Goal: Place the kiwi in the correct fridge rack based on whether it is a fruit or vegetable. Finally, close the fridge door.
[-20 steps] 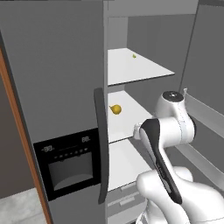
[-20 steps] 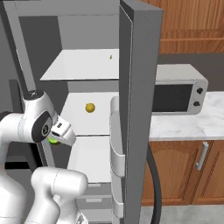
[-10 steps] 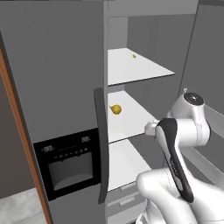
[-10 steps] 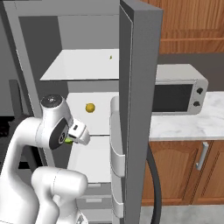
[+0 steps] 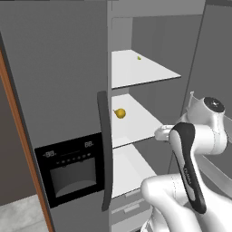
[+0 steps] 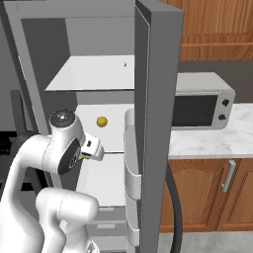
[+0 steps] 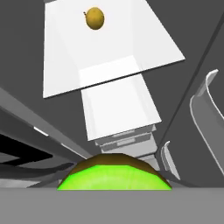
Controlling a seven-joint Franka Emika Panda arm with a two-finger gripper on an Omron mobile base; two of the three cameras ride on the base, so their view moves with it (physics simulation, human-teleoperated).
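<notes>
Gripped the small round bright-green kiwi (image 7: 114,173) with its brownish rim, in a pincer (image 6: 92,148) drawn in close around it; nothing else in the jaws. Carried it in front of the open fridge, about level with the front edge of the plain white middle fridge rack (image 5: 136,123), just short of it.

Found the deciding relation thus: rack ahead of the pincer and slightly above, its long axis running away into the fridge. Judged that rack the right one, since it already bore a yellow-orange pear-shaped fruit (image 7: 94,18) towards the back, well apart from the kiwi. Needed a forward reach with a little lift, then release on bare board in front of that fruit. One arm only, so no choice of hand.

Saw in the hand view what the base views hid: the kiwi itself, broad and close, with the lower white shelf (image 7: 118,107) and grey pull-out drawers (image 7: 127,141) beneath the target. Caught only a sliver of green by the wrist in the right base view. Saw there instead the tall grey fridge door (image 6: 157,123) standing open to the right, with pale door bins (image 6: 129,165), not yet closed. Noted a tiny yellow-green speck (image 5: 139,57) on the top shelf; could not tell its kind.
</notes>
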